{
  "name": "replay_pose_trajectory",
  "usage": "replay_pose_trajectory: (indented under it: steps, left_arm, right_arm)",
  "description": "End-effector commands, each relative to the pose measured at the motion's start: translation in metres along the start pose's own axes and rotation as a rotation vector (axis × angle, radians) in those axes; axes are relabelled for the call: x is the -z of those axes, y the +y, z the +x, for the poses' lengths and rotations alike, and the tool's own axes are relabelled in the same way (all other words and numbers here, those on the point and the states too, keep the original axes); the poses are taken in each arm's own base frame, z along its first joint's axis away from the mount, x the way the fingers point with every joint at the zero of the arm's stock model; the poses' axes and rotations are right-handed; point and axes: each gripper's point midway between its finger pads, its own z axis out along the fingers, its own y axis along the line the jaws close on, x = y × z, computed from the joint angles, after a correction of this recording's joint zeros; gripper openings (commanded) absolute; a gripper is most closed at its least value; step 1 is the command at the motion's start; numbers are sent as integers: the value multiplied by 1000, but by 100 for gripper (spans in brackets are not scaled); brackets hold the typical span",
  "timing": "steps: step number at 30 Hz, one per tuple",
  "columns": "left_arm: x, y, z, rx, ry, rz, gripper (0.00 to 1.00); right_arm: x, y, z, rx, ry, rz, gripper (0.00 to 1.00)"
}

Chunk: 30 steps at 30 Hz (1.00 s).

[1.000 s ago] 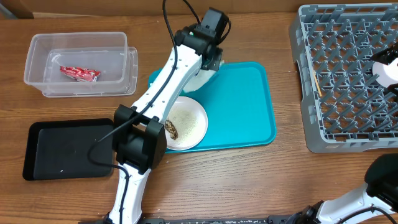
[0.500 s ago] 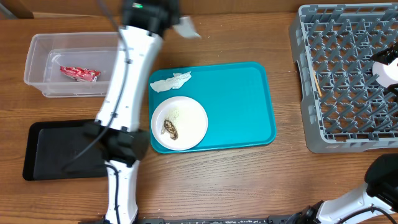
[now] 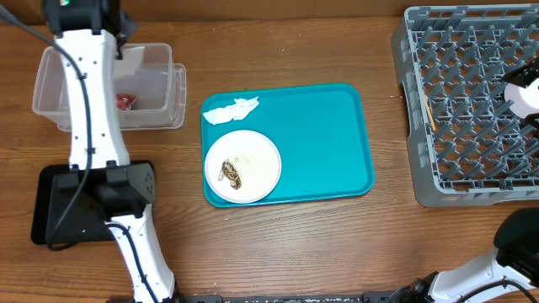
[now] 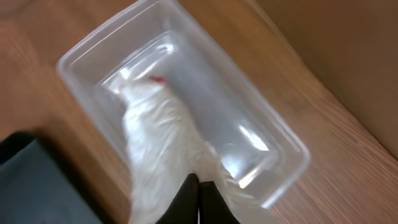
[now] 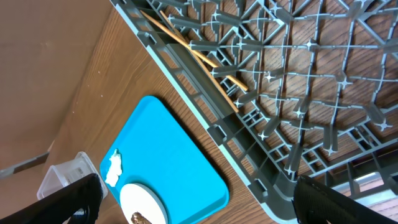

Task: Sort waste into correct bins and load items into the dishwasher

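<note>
**Left and right jaws during waste sorting.** The left jaws [image 4: 199, 188] are closed to a thin line. They pinch the near end of a crumpled white paper napkin [image 4: 158, 134], which trails away from them over the inside of the clear rectangular plastic tub [image 4: 249, 118] directly beneath. Just past the napkin's far end, a sliver of the small red shiny wrapper [image 4: 158, 79] shows on the tub floor. Close to the left of these jaws lies a corner of the shallow black tray [image 4: 25, 186], resting on the wooden bench [image 4: 348, 162]. The right jaws [image 5: 198, 186] are spread wide and hold nothing. Immediately beyond them stands the large grey dish rack [image 5: 239, 155]. The pair of thin wooden chopsticks [image 5: 196, 55] lies slanted among its pegs, along the wall facing the teal serving tray [image 5: 180, 149]. That tray lies farther out from the right jaws, to their left, and carries the round white plate [image 5: 146, 202] and a second white napkin piece [image 5: 114, 168]. In the overhead view the plate bears the brown food scrap [image 3: 230, 173] beside loose white rice grains [image 3: 250, 160]. A white dish [image 3: 526, 94] sits in the rack at the frame edge; it is cut off, so its kind cannot be told.
</note>
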Motion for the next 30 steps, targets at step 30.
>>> replay_pose_trajectory:
  steps: [30]
  left_arm:
    - [23, -85, 87, -424, 410, 663, 32]
  right_arm:
    - [3, 4, -1, 8, -13, -7, 100]
